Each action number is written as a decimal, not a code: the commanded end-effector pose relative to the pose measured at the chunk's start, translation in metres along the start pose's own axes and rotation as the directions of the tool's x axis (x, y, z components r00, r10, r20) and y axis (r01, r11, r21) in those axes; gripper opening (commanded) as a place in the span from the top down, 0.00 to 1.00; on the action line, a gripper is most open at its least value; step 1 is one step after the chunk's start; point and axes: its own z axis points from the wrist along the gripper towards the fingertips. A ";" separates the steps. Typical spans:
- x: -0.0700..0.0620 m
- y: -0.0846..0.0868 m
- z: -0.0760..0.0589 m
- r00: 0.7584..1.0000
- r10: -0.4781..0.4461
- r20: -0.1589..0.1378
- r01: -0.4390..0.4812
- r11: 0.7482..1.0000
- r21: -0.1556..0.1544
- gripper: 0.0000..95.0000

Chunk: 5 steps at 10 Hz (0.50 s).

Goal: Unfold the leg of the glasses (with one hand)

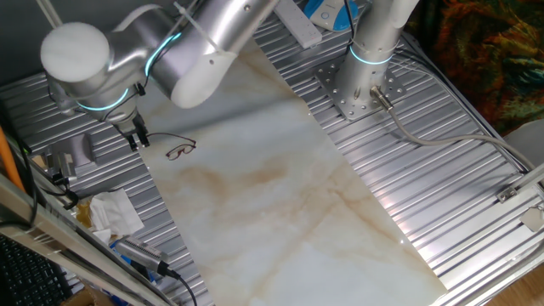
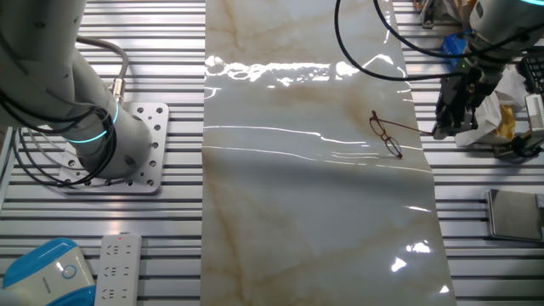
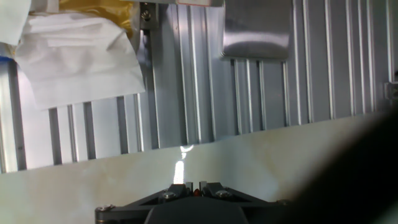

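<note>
1. Your glasses hung above the marble-look sheet near its edge, one arm out
2. Gripper held them by one arm, over ribbed aluminium table; fingers looked together
3. Crumpled tissue nearby

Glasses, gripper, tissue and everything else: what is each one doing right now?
glasses: held in the air above the marble sheet, one leg swung out, gripped by that leg.
gripper: at the sheet's edge beside the glasses, holding them by one leg, fingers close together.
white tissue: crumpled on the ribbed table.
marble sheet: spread flat.
</note>
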 end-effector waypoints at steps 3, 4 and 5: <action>0.000 0.001 -0.009 0.999 0.032 0.002 -0.032 0.999 -0.039 1.00; 0.000 0.001 -0.011 0.999 0.037 0.003 -0.037 0.998 -0.043 1.00; 0.001 0.000 -0.015 0.999 0.049 0.000 -0.049 0.997 -0.058 1.00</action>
